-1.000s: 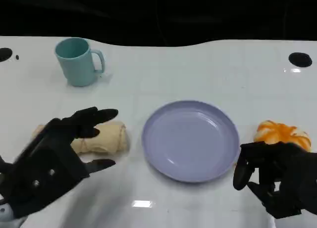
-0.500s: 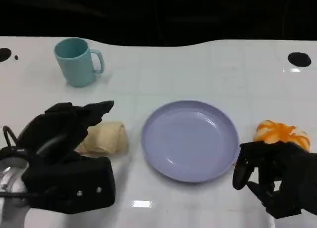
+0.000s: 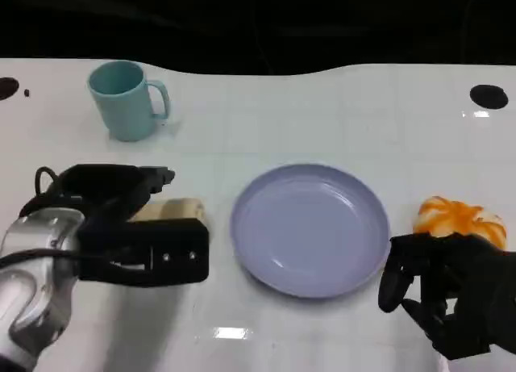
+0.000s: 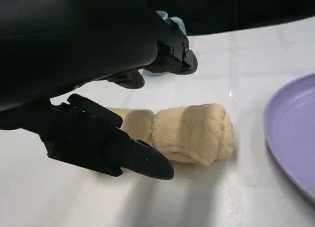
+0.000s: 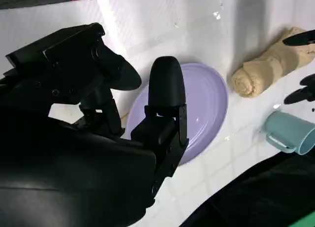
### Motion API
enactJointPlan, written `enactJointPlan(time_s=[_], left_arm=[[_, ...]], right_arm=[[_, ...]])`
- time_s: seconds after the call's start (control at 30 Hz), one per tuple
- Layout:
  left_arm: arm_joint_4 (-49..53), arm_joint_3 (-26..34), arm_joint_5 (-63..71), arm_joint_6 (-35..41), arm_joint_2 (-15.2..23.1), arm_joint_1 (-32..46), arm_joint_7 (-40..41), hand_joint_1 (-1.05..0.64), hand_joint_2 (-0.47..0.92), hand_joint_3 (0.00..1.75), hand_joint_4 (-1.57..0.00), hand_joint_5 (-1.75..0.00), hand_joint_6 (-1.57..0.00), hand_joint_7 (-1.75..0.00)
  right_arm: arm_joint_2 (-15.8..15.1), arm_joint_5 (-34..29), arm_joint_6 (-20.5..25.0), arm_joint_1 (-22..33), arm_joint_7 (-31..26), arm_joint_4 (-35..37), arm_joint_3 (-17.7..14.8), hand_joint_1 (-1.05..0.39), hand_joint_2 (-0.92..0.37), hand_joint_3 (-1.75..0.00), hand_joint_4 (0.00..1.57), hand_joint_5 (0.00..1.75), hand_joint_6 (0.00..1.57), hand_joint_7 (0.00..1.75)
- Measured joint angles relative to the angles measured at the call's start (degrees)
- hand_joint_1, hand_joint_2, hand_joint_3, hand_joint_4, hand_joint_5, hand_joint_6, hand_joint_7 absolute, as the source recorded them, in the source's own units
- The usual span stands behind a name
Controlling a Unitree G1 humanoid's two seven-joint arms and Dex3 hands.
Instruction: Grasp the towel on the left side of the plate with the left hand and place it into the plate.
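On my feed: white desk (image 3: 322,106), lilac plate (image 3: 310,227) mid-desk toward the near edge, rolled beige towel (image 4: 189,133) lying just beside the plate on its left-edge side, not lifted. Left hand (image 3: 133,227) is over the roll with fingers apart, straddling it and nothing clamped yet; right hand (image 3: 447,295) sits near the right edge, curled, holding nothing. Towel looks soft, light and squashy, so I'd grip across the middle of the roll to stop it unrolling.
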Motion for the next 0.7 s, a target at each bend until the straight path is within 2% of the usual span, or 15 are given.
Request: enactJointPlan(time_s=[0.23,0.33,0.4,0.5,0.7], left_arm=[[15.4,-3.9,0.9,-3.1,-2.1,-6.9,1.5,-0.49,0.92,0.01,-0.36,-0.16,-0.35,-0.01],[23.1,-5.5,1.1,-6.0,-3.1,-9.9,2.3,-0.49,0.92,0.10,-0.41,-0.14,-0.40,-0.02],[28.0,-6.5,1.1,-7.8,-3.7,-12.0,2.7,-0.48,0.92,0.16,-0.47,-0.13,-0.47,-0.04],[33.6,-7.6,1.2,-9.4,-4.4,-13.9,4.4,-0.47,0.92,0.21,-0.60,-0.14,-0.67,-0.08],[37.9,-8.6,1.1,-12.6,-5.1,-14.9,9.3,-0.36,0.92,0.22,-0.81,-0.25,-0.90,-0.17]], right_arm=[[0.0,-0.1,0.6,0.3,0.0,-0.8,0.1,-0.01,-0.56,-1.08,0.73,1.74,0.71,1.41],[0.0,-0.1,1.2,0.4,0.0,-1.5,0.1,-0.01,-0.56,-1.08,0.73,1.75,0.71,1.41],[0.0,-0.1,1.8,0.4,0.0,-1.9,0.1,-0.01,-0.56,-1.07,0.73,1.75,0.71,1.41],[0.0,0.0,2.1,0.5,0.0,-2.1,0.1,-0.01,-0.56,-1.08,0.73,1.75,0.71,1.41],[0.0,0.1,2.1,0.4,0.0,-2.1,0.0,-0.01,-0.56,-1.08,0.72,1.74,0.70,1.41]])
